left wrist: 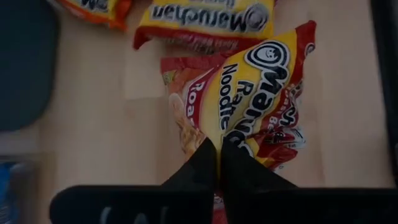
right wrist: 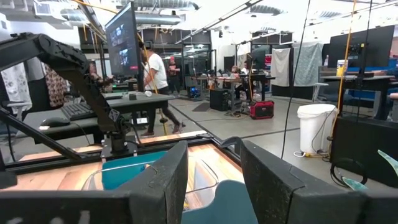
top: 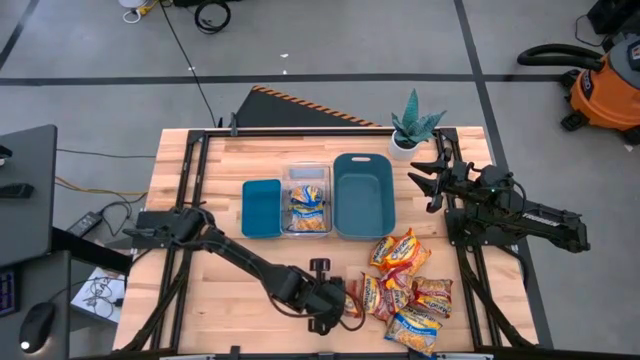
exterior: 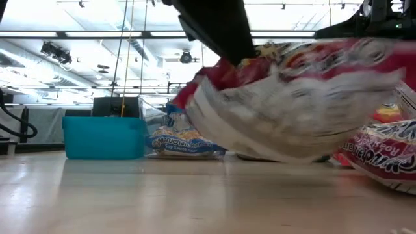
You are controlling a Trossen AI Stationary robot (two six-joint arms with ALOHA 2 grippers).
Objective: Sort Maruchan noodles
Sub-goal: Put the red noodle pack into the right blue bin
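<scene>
My left gripper point(top: 335, 303) is at the table's near edge, left of the packet pile, shut on a red-and-yellow Maruchan packet point(left wrist: 249, 93). The low view shows this packet point(exterior: 299, 104) held above the table. Several more red and orange packets point(top: 410, 290) lie in a heap to the right on the wood. Blue-print packets point(top: 308, 205) lie in the clear middle bin point(top: 307, 166). My right gripper point(top: 430, 180) is open, up off the table by the far right, next to the large teal bin point(top: 365, 195), touching nothing. My left gripper pinches the red-and-yellow packet between its two fingers at one edge point(left wrist: 231, 134), where the plastic creases. In the low view the fingers point(exterior: 227, 45) slant down onto the packet's upper part. The packet hangs below them, lifted clear of the table.
Three bins stand in a row at the table's middle: a small teal one point(top: 262, 207), the clear one, the large teal one. A potted plant point(top: 412, 125) stands at the far right. Bare wood lies left of the left gripper. People and desks show in the room beyond.
</scene>
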